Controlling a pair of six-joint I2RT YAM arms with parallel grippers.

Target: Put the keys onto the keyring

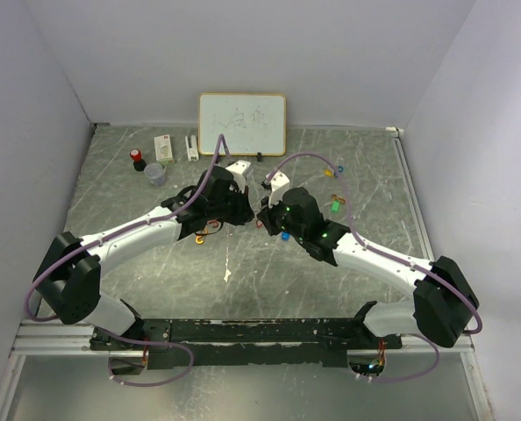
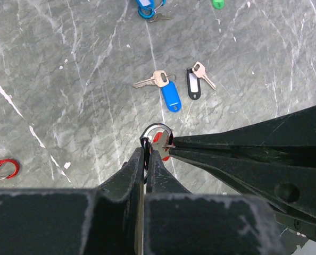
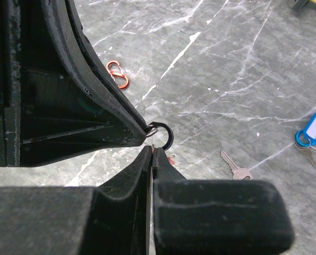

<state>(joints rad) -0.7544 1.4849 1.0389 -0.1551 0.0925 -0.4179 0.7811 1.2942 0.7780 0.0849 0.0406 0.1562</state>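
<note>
In the left wrist view my left gripper (image 2: pixel 147 150) is shut on a black keyring (image 2: pixel 157 129), held above the table. My right gripper (image 3: pixel 153 150) is shut on a key (image 2: pixel 162 150); its small metal loop touches the keyring. The right wrist view shows the keyring (image 3: pixel 167 136) at the tips of the left fingers (image 3: pixel 121 125), with a bit of red (image 3: pixel 171 159) below. From above, both grippers meet mid-table (image 1: pixel 259 216). A blue-tagged key (image 2: pixel 170 96) and a black-tagged key (image 2: pixel 194 85) lie on the table beyond.
A red carabiner clip (image 2: pixel 2 169) lies to the left and an orange one (image 3: pixel 118 74) beyond the left fingers. Green (image 1: pixel 334 208) and yellow (image 1: pixel 331 173) pieces lie at the right. A whiteboard (image 1: pixel 242 123), a small bottle (image 1: pixel 138 160) and a cup (image 1: pixel 155 173) stand at the back.
</note>
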